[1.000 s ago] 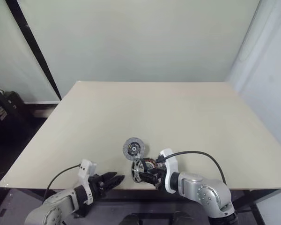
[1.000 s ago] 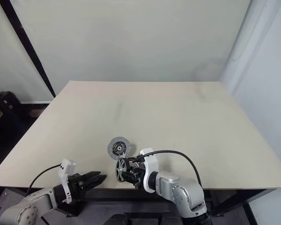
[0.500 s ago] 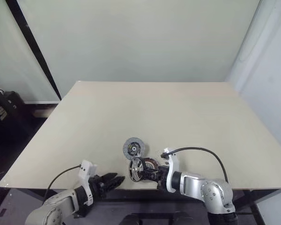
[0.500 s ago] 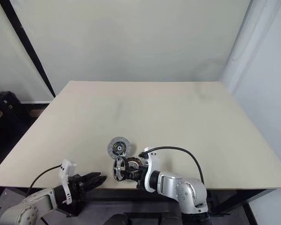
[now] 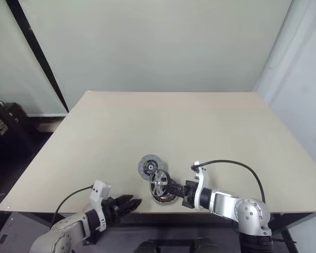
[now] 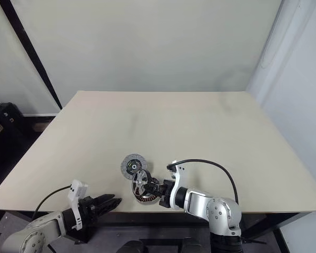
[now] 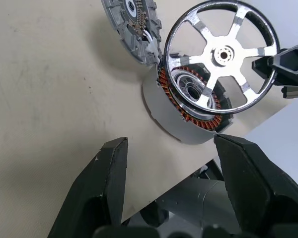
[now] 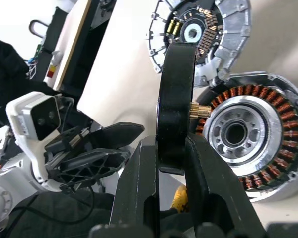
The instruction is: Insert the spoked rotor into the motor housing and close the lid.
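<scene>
My right gripper (image 8: 171, 148) is shut on the rim of the spoked rotor (image 5: 159, 181), holding the silvery wheel on edge just above the motor housing (image 5: 165, 195). The housing (image 7: 188, 106) lies near the table's front edge, its copper windings facing up toward the rotor (image 7: 222, 54). Just behind it the lid (image 5: 149, 166) rests flat on the table and touches the housing. My left gripper (image 7: 170, 141) hangs open and empty off the front edge, left of the housing, pointing at it.
The wide beige table (image 5: 200, 126) stretches back and to both sides of the parts. A black cable (image 5: 231, 164) loops over my right wrist. Dark equipment (image 5: 2, 121) stands on the floor far left.
My right gripper has closed on the rotor, raised it and rolled it. The rotor went from beside the housing to above it. The left arm has stayed still.
</scene>
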You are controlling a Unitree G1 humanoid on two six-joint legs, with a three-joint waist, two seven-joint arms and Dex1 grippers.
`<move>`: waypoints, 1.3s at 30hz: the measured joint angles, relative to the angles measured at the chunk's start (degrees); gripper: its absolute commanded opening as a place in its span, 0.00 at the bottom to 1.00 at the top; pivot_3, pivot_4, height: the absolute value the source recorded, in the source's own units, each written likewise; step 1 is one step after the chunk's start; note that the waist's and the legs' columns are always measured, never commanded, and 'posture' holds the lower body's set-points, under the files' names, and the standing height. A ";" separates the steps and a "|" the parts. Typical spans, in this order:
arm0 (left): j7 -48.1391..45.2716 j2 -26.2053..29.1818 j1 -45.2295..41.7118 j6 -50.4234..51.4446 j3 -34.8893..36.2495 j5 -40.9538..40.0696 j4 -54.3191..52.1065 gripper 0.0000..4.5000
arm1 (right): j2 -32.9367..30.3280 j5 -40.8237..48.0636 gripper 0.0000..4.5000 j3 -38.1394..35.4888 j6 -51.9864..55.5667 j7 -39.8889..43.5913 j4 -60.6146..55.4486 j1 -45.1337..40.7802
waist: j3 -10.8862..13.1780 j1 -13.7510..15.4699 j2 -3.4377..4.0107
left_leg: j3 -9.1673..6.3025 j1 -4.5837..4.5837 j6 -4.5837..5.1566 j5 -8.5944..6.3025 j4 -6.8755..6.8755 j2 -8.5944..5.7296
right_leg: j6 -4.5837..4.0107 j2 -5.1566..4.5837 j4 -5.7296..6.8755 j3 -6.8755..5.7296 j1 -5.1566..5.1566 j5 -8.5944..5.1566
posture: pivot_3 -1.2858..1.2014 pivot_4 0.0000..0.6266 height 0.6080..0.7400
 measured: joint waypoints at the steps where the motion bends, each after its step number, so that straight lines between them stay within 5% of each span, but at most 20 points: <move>1: 0.00 -0.01 0.00 0.00 0.00 0.01 0.00 0.65 | -0.43 -0.03 0.08 0.02 -0.11 -0.02 0.11 0.00 | 0.00 0.01 0.00 | 0.00 0.00 0.00 0.00 0.00 0.00 | 0.00 0.00 0.00 0.00 0.00 0.00 | 0.52 0.00 1.00; 7: 0.05 -0.02 0.00 0.00 0.00 0.71 0.00 0.65 | -2.34 -0.07 0.08 1.06 -0.96 0.13 0.83 0.04 | -0.02 -0.01 0.01 | 0.02 0.02 0.00 0.00 0.00 0.01 | 0.00 0.00 0.00 0.00 0.01 0.00 | 0.52 0.00 1.00; 14: 0.17 -0.05 -0.26 0.02 0.00 0.84 0.00 0.65 | -4.22 -1.66 0.61 2.48 -2.42 -0.94 1.85 1.17 | -0.03 0.00 -0.02 | 0.02 -0.01 0.00 0.00 0.01 0.00 | 0.00 -0.01 -0.02 0.01 0.00 0.00 | 0.52 0.00 1.00; 22: 0.27 -0.33 -1.14 0.04 -0.12 0.97 0.02 0.65 | -6.19 -1.72 0.61 1.76 -3.04 -1.75 -3.52 0.94 | -0.04 0.01 -0.03 | 0.01 -0.02 0.00 0.00 0.00 -0.01 | 0.00 0.00 -0.02 0.00 0.00 0.00 | 0.52 0.00 1.00; 30: 0.26 -0.59 -1.67 0.04 -0.53 1.18 0.95 0.65 | -16.09 -9.38 0.61 7.66 -10.23 -2.84 -6.73 -0.06 | -0.05 0.01 -0.05 | 0.04 -0.01 0.00 0.00 0.02 -0.02 | 0.00 -0.02 -0.03 0.01 0.01 0.00 | 0.52 0.00 1.00; 33: 0.26 -0.69 -1.95 0.04 -0.81 1.25 1.01 0.65 | -18.89 -15.37 0.49 12.40 -17.45 -2.86 -6.49 -0.31 | -0.05 -0.01 -0.05 | 0.05 0.00 0.00 0.00 0.01 -0.01 | 0.00 -0.01 -0.03 0.00 -0.01 0.00 | 0.52 0.00 1.00; 39: 0.25 -0.74 -2.21 0.03 -0.89 1.26 1.01 0.65 | -23.37 -25.43 0.01 22.49 -28.94 -1.24 -4.39 -0.40 | -0.05 0.01 -0.07 | 0.05 -0.02 0.13 0.08 0.00 -0.01 | 0.00 0.00 -0.04 0.01 0.01 0.00 | 0.52 0.00 1.00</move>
